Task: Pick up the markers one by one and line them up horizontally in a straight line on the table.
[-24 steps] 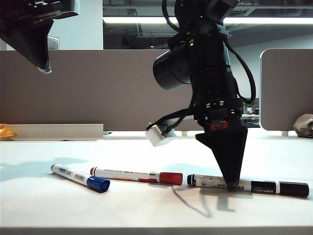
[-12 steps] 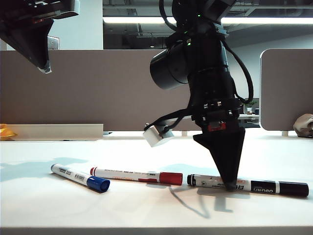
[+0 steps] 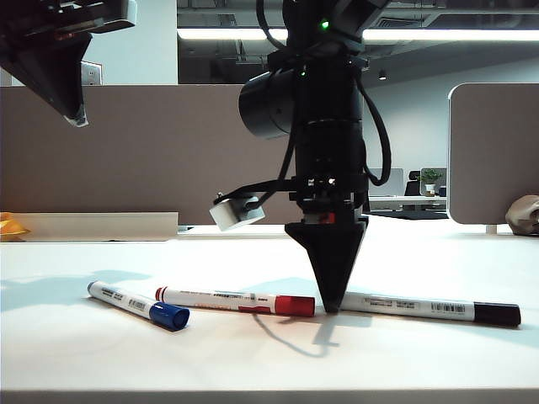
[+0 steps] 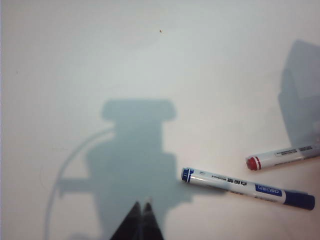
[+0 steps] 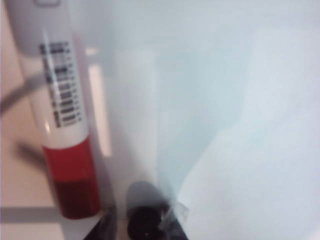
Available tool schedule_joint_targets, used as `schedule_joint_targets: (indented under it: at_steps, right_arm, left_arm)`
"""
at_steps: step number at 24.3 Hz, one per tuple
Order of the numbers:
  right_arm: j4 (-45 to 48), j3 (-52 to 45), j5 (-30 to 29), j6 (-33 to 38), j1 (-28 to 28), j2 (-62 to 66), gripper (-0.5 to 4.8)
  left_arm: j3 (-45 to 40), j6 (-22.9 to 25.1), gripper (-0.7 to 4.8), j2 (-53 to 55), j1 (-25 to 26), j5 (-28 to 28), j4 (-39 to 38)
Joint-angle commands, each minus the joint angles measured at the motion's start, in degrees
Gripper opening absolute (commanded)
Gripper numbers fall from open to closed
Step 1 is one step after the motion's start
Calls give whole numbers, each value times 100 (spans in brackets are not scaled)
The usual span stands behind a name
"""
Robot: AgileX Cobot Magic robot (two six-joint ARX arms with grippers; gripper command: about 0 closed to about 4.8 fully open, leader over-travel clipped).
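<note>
The right gripper (image 3: 331, 308) stands tips-down on the table (image 3: 269, 362), jaws partly apart around the black marker's (image 3: 421, 308) left end, beside the red marker's (image 3: 236, 301) cap. Black's long axis runs rightward. The blue marker (image 3: 139, 305) lies angled, far left. The left gripper (image 4: 142, 210), closed and empty, hovers high, nearest blue.

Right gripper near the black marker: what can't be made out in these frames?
- Right gripper: exterior view shows it edge-on at the black marker's end, hiding jaw gap and contact.
- Right wrist view: blurred close-up; fingertips visible at the frame edge beside the red marker.
- Left gripper: raised, shut; mostly cut off in both views.
- Blue marker: label print too small.
</note>
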Motion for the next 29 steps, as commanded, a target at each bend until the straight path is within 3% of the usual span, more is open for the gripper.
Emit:
schedule_joint_targets:
  at_steps: [1, 29]
  right_arm:
    - [-17, 24, -46, 9, 2, -15, 122]
    - [-382, 24, -317, 413, 166, -17, 94]
  left_arm:
    - [24, 17, -6, -28, -7, 0, -20]
    - [24, 15, -6, -28, -7, 2, -15]
